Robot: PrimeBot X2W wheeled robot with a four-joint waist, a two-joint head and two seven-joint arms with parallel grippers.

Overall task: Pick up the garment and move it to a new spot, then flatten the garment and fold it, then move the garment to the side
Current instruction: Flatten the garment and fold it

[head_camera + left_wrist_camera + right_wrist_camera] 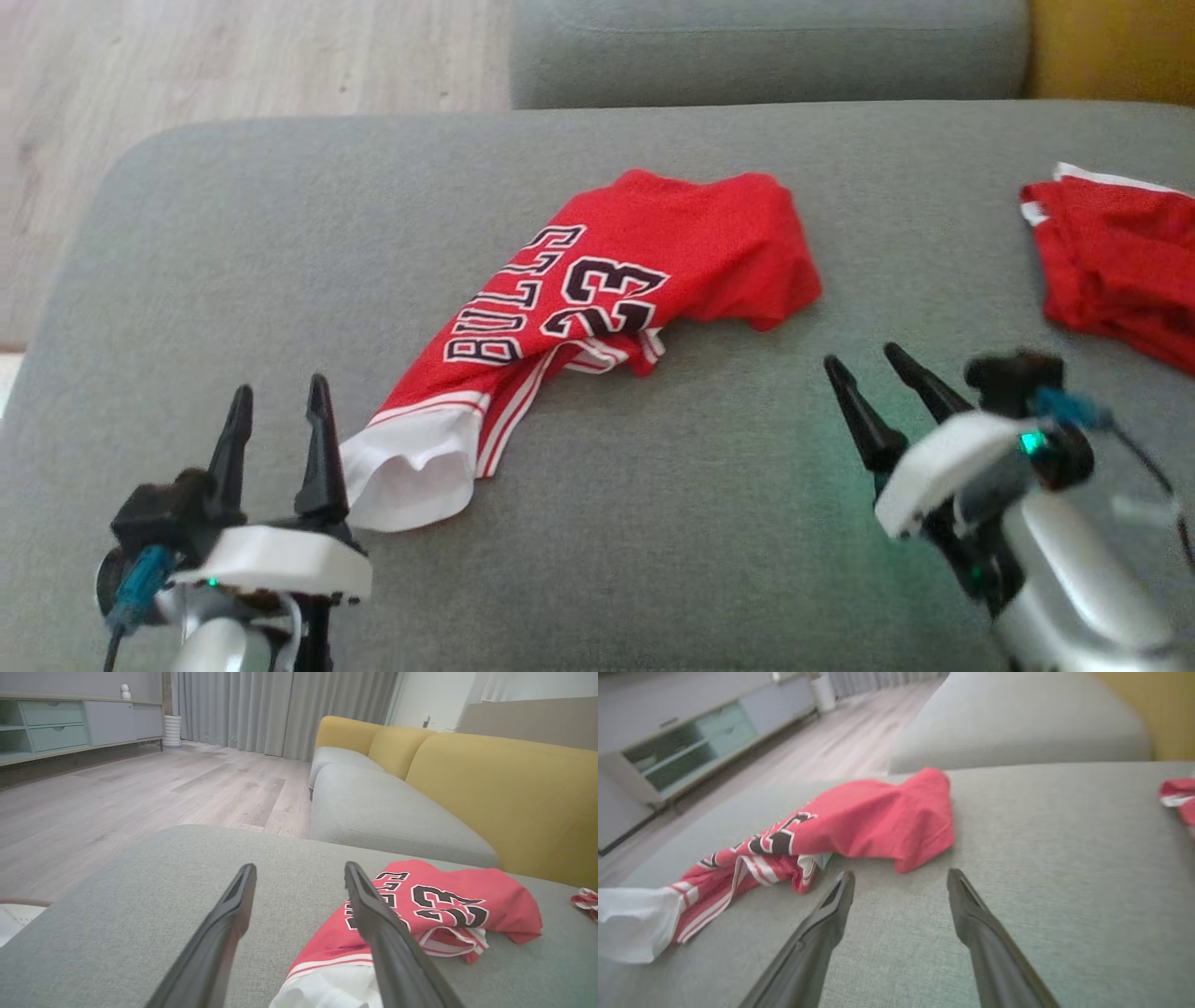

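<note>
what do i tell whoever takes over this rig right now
Left gripper: open, empty, beside the white hem of the jersey.
Right gripper: open, empty, over bare cushion to the jersey's right.
Jersey: crumpled mid-cushion. A second red garment lies at the far right.
Done: nothing that shows.
Left: grasp, move, flatten, fold, set aside.

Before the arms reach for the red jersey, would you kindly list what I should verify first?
1. Left gripper open and empty: ok.
2. Right gripper open and empty: ok.
3. Red jersey in plain sight on the grey cushion: ok.
4. Jersey lying flat: not ok, it is bunched.
5. Other red garment apart from the jersey: ok.
6. Left gripper clear of the white hem: cannot tell.
</note>
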